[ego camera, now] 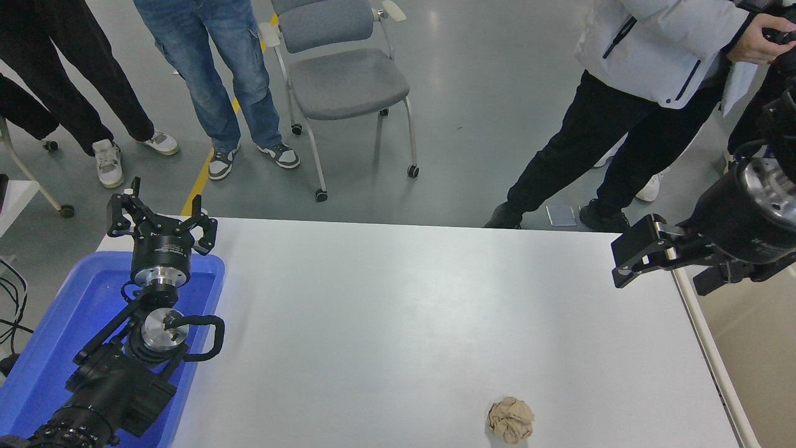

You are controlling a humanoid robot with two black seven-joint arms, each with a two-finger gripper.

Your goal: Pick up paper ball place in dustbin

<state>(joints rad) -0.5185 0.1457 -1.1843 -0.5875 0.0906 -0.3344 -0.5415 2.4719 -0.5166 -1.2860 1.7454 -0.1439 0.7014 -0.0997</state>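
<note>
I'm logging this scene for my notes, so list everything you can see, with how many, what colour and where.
paper ball: one, tan, near edge of the table, right of centre
table: one, white, centre
tray: one, blue, table's left end
dustbin: one, cream, right of the table, partly in view
chair: one, grey, on the floor beyond the table
people: at least five partly seen, standing at the far side
left gripper: black, open, parked over the tray
right gripper: black, above the table's right edge

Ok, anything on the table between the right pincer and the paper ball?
No. In the head view only bare white table lies between the right pincer, up at the far right edge, and the paper ball near the front.
</note>
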